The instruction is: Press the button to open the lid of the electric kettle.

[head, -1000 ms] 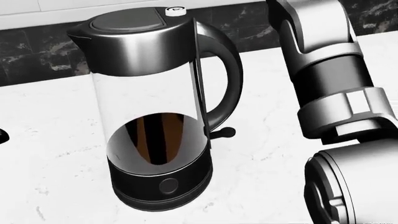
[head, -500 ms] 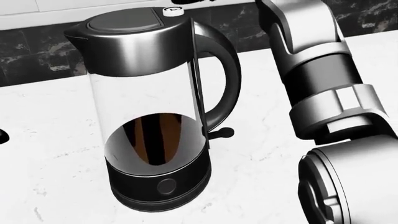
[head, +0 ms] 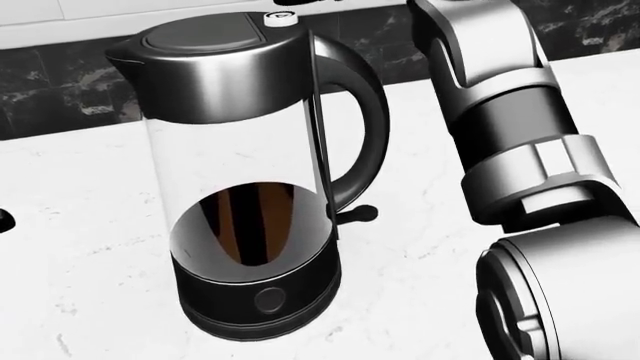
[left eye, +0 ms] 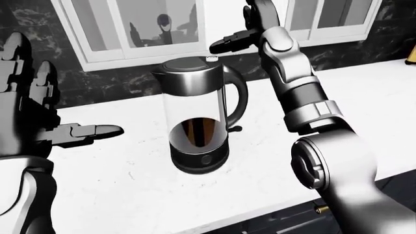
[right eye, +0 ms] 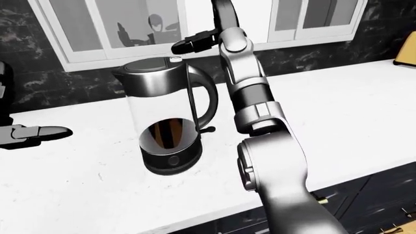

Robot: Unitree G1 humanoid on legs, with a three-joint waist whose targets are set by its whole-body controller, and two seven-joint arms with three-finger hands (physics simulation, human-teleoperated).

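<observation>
The electric kettle stands upright on the white counter, with a glass body, steel top, black base and black handle on its right. Its dark lid is shut. The small white button sits on the lid's edge above the handle. My right hand is raised above and slightly right of the button, fingers open, one finger reaching left just over it, apart from it. My left hand is open at the left, well away from the kettle.
A black marble backsplash and white-framed window run behind the counter. My right forearm stands close to the kettle's right. Dark cabinets lie below the counter edge. A yellow object shows at the far right.
My right arm has shifted slightly left towards the kettle over the last second. The kettle and its lid have not changed.
</observation>
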